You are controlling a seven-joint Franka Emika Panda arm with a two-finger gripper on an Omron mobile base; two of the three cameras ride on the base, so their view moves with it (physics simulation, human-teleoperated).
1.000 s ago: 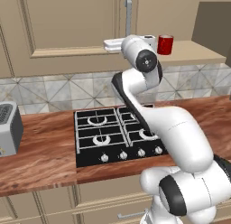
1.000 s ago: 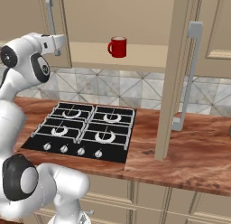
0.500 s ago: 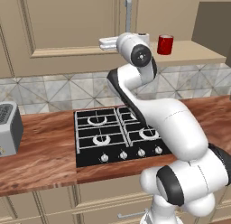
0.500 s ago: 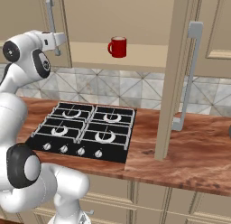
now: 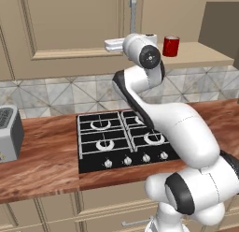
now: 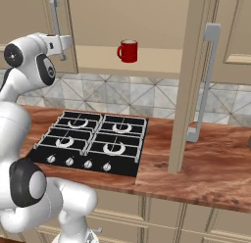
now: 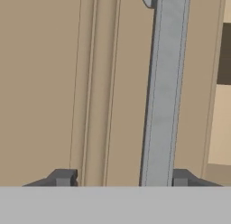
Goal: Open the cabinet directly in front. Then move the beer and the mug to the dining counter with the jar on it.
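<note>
The cabinet's left door [image 5: 70, 25] is closed, and its silver bar handle [image 5: 133, 16] runs up its right edge. My gripper [image 5: 112, 43] is raised to the lower end of that handle [image 6: 55, 21]. In the hand view the handle [image 7: 164, 83] runs between my fingertips [image 7: 180, 177], close to the right one with a gap to the left one. The gripper [image 7: 122, 175] is open. The right door [image 6: 193, 80] stands swung out. The red mug [image 6: 129, 51] sits on the cabinet shelf [image 5: 205, 53]. The beer, the jar and the dining counter are out of view.
A black hob [image 5: 123, 140] is set into the wood worktop [image 5: 46, 165] below the cabinet. A grey toaster [image 5: 9, 133] stands at the left. The open right door with its handle [image 6: 206, 80] hangs out over the worktop's right part.
The hand has risen a little and closed in on the left door's handle. The jaws have narrowed around it. The mug and doors have not moved.
</note>
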